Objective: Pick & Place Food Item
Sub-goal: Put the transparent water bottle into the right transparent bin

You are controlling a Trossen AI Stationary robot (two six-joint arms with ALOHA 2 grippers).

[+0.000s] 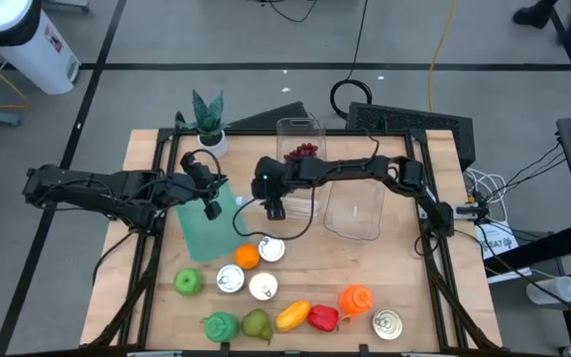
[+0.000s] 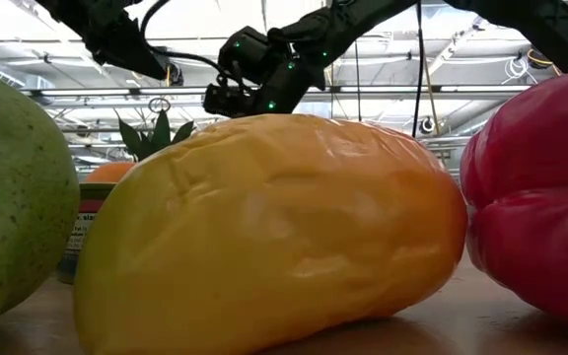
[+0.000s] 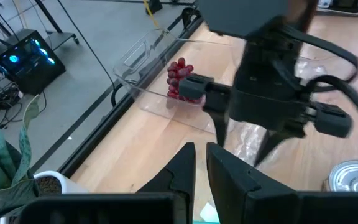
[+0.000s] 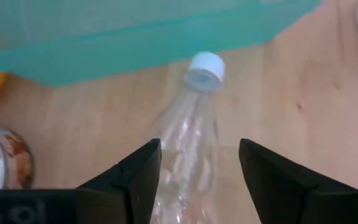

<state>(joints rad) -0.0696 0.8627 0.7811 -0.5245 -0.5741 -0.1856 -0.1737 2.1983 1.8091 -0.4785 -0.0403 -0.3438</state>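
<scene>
- Right gripper [image 4: 197,168]: jaws apart, straddling clear plastic bottle [image 4: 188,134] lying at table centre, just right of teal board [image 1: 206,220].
- Left gripper [image 1: 211,210]: closed, empty, over that board.

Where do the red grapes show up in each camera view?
High view: red grapes upper middle, in the clear box.
Low view: not in it.
Left wrist view: grapes in the clear box, beyond the right gripper.
Right wrist view: not in it.
Shared landmark: the right gripper.
</scene>
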